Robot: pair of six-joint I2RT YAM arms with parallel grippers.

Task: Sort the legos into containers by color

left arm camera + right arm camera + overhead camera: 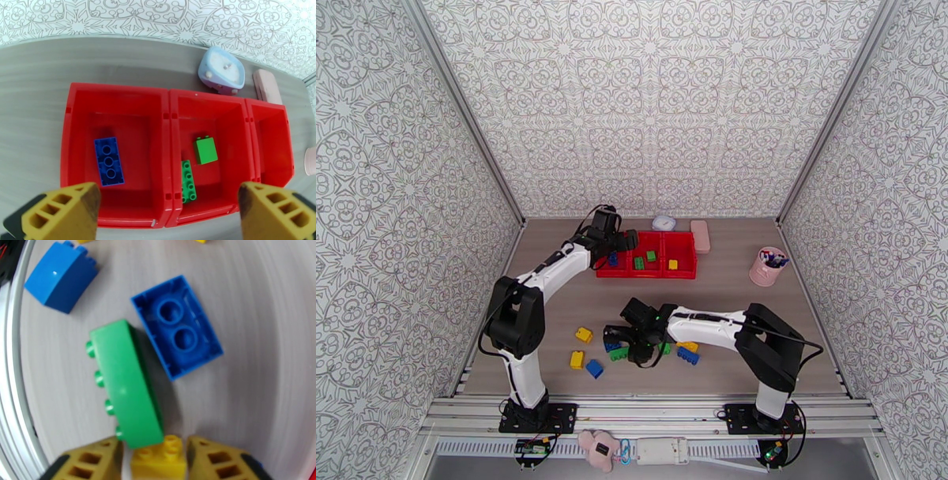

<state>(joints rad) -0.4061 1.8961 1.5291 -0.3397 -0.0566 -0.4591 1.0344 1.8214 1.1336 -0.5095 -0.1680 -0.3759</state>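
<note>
The red three-bin tray [646, 274] stands at the back of the table. In the left wrist view its left bin [79, 118] holds a blue brick [108, 161] and its middle bin holds two green bricks [205, 150]. A yellow brick [672, 264] lies in the right bin. My left gripper [622, 240] hangs open and holding nothing above the tray's left end, its yellow fingers [63, 213] wide apart. My right gripper [158, 465] is low over the loose pile, shut on a small yellow brick [160, 459]. A long green brick [126, 386] and an upturned blue brick [177, 342] lie just ahead of it.
Two loose yellow bricks [584, 335] and a blue one [594, 369] lie at the front left. A yellow and a blue brick [688, 357] lie under the right arm. A pale blue clock [221, 71] and a pink case [701, 235] sit behind the tray. A pink pen cup [768, 267] stands at the right.
</note>
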